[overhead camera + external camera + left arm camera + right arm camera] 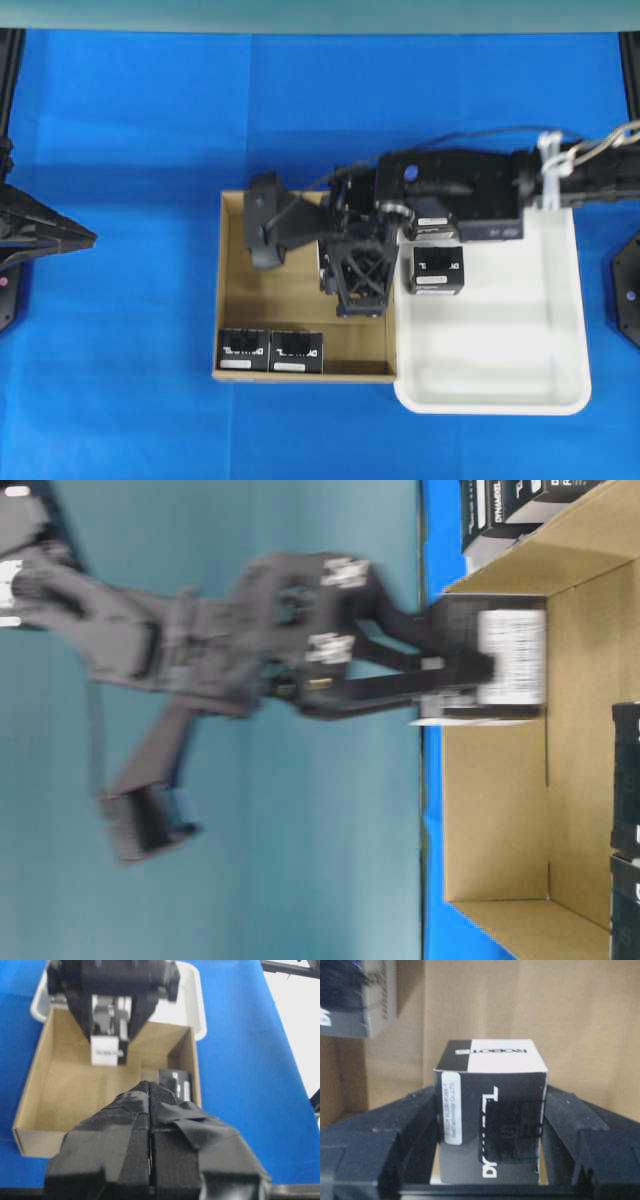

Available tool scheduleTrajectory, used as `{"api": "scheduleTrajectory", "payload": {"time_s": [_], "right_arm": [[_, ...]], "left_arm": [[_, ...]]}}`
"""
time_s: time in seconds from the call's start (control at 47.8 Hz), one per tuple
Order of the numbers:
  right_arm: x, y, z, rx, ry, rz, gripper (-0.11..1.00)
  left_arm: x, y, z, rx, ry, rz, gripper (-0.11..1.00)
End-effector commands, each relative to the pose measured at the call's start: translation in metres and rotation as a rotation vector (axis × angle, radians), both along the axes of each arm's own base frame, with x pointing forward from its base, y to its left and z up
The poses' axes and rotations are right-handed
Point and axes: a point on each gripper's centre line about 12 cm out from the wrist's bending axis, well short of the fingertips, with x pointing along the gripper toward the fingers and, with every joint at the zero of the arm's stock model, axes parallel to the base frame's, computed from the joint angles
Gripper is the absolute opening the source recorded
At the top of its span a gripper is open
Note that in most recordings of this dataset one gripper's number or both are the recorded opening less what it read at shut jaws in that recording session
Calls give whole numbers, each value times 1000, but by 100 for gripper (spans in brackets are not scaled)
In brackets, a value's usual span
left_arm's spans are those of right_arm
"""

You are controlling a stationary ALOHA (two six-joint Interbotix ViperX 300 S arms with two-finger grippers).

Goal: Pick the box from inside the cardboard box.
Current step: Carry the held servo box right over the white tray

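In the right wrist view a small black box (495, 1062) with white lettering and a white label strip is held up off the floor of the cardboard box (580, 1025). My right gripper (490, 1097) is shut on it, with a finger against each side. Seen from overhead, the right gripper (356, 285) reaches down into the cardboard box (228, 290) near its right wall and hides the gripped box. Two more black boxes (243, 350) (295, 352) sit along the carton's front wall. My left gripper (150, 1086) is shut and empty, parked at the far left (88, 238).
A white plastic tray (560, 330) adjoins the carton's right side. It holds a black box (437, 270) and another partly under the right arm (432, 226). The right arm spans the tray's back edge. Blue cloth covers the table.
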Motion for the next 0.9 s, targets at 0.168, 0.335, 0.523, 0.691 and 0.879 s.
{"api": "scheduleTrajectory", "payload": {"time_s": [0.168,0.335,0.523,0.691,0.879], "right_arm": [[-14,-6,94,-3,-76,11,61],[-35,-7,135,-3,-101,6,61],[-66,-9,173,-14,-147,-14,61],[-95,-15,182,-35,-111,-74,61],[-132,-14,162,-29,-16,-86,61]], "left_arm": [[2,1,11,-1,-31,4,-6],[2,1,11,-1,-31,4,-6],[1,1,11,2,-29,3,-6],[1,1,11,2,-29,3,-6],[1,1,11,0,-28,3,-6]]}}
